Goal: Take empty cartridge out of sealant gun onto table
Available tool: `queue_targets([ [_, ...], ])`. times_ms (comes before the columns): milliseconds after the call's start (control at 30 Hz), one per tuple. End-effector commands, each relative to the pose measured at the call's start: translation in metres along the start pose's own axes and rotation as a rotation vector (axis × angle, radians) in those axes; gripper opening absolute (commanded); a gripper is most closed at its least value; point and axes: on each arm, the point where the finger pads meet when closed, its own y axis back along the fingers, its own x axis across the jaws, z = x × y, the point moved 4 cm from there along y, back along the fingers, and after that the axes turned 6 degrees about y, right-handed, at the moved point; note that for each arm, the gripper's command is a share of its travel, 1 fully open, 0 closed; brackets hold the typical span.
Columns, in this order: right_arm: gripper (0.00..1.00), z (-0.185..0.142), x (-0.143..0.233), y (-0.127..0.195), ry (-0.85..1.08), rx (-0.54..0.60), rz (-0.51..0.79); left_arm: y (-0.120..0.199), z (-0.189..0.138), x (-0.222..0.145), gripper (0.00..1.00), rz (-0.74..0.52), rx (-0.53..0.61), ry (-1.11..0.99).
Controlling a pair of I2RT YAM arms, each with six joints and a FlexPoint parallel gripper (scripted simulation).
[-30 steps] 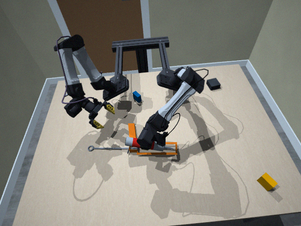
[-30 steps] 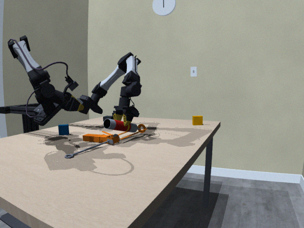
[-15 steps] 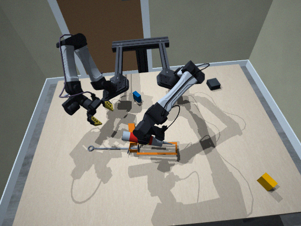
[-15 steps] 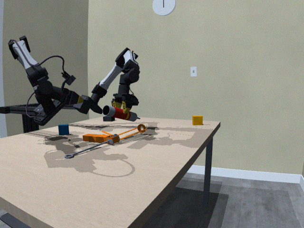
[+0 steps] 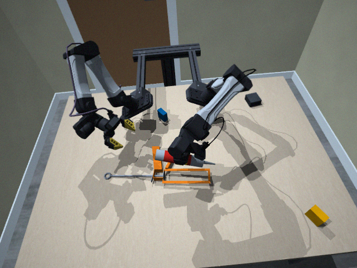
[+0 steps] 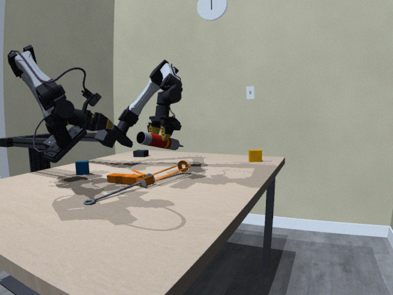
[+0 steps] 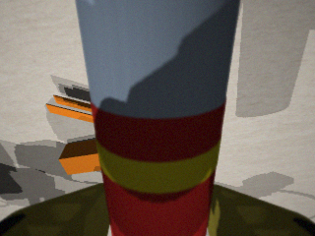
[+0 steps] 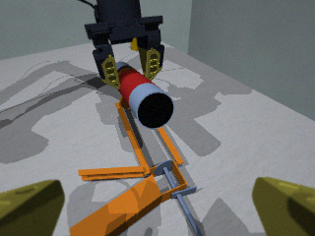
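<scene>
Cartridge (image 5: 168, 156) (image 6: 156, 141) (image 7: 157, 64) (image 8: 135, 86) is hanging in the air in my left jaws (image 5: 186, 161) (image 6: 159, 136), and yeah, they're clamping it pretty squarely around the red middle part, one finger on each side. It's lying sideways in the grip, its dark open end facing my other arm and its skinny nozzle (image 5: 208, 163) (image 6: 181, 145) pointing the opposite way. So it's out of the gun, but it isn't touching the surface (image 5: 144, 236) (image 6: 126, 260) (image 7: 30, 49) (image 8: 246, 128).

My right jaws (image 5: 128, 138) (image 6: 121, 142) are standing wide apart with nothing between them, hovering up off the handle side of the gun.

The sealant gun (image 5: 157, 166) (image 6: 123, 178) (image 7: 81, 164) (image 8: 118, 206) itself is resting on the surface, orange frame and all, with its metal rod (image 5: 129, 175) (image 6: 117, 192) (image 8: 184, 211) sticking out the back and ending in a ring. Neither pair of jaws is touching it.

As for the other bits, a blue block (image 5: 162, 114) (image 6: 81, 168) is sitting near the arm bases, a black block (image 5: 252, 99) (image 6: 140, 153) is lying beyond my left arm, and a yellow block (image 5: 316, 215) (image 6: 255, 155) is sitting well apart from the gun.

The red-and-grey cylindrical cartridge (image 5: 165, 156) (image 6: 158, 141) (image 7: 158, 143) (image 8: 143, 93), gripped by the left gripper (image 5: 186, 163) (image 6: 158, 134) (image 7: 158, 192) (image 8: 133, 86), is rising and shifting sideways, away from above the orange open-frame gun (image 5: 187, 182) (image 6: 123, 178) (image 7: 81, 163) (image 8: 118, 206).
</scene>
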Motion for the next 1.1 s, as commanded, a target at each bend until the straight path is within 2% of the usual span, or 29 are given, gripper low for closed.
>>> queue_targets([
  [0,1.00,0.009,-0.025,-0.015,0.033,0.001,0.004,0.012,0.045,-0.001,0.36,-0.061,-0.023,-0.010],
  [67,1.00,0.009,-0.025,-0.015,0.033,0.001,0.004,0.012,0.045,-0.001,0.36,-0.061,-0.023,-0.010],
  [233,1.00,0.023,-0.036,-0.060,0.042,-0.007,0.104,0.010,0.109,0.024,0.36,-0.058,-0.073,-0.043],
  [400,1.00,0.047,-0.028,-0.134,0.072,-0.015,0.252,0.009,0.181,0.052,0.36,-0.050,-0.120,-0.071],
  [567,1.00,0.072,0.008,-0.205,0.116,-0.012,0.387,0.007,0.243,0.078,0.36,-0.049,-0.145,-0.074],
  [633,1.00,0.072,0.008,-0.205,0.116,-0.012,0.387,0.007,0.243,0.078,0.36,-0.049,-0.145,-0.074],
  [900,1.00,0.098,0.083,-0.282,0.189,0.004,0.537,0.006,0.319,0.109,0.36,-0.056,-0.189,-0.043],
  [1067,1.00,0.104,0.120,-0.306,0.224,0.013,0.597,0.009,0.355,0.121,0.36,-0.062,-0.222,-0.015],
])
